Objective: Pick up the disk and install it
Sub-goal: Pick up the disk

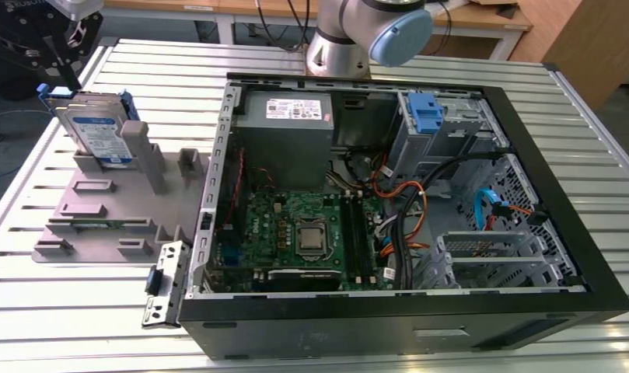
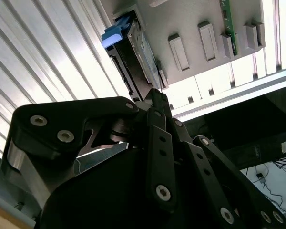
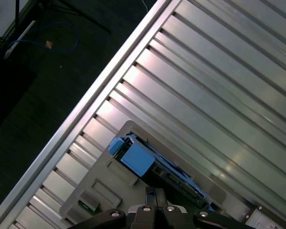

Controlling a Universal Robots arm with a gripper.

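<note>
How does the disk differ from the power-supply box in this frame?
The disk stands on edge in the grey fixture outside the computer case; the power-supply box sits inside that case. The disk is a thin slab; the power-supply box is bulky. The disk carries a blue-and-white label and blue rails; the power-supply box has a white sticker. Both are grey metal and rectangular.

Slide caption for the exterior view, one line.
Gripper over the disk, which stands upright in a grey holder beside the open computer case.
</note>
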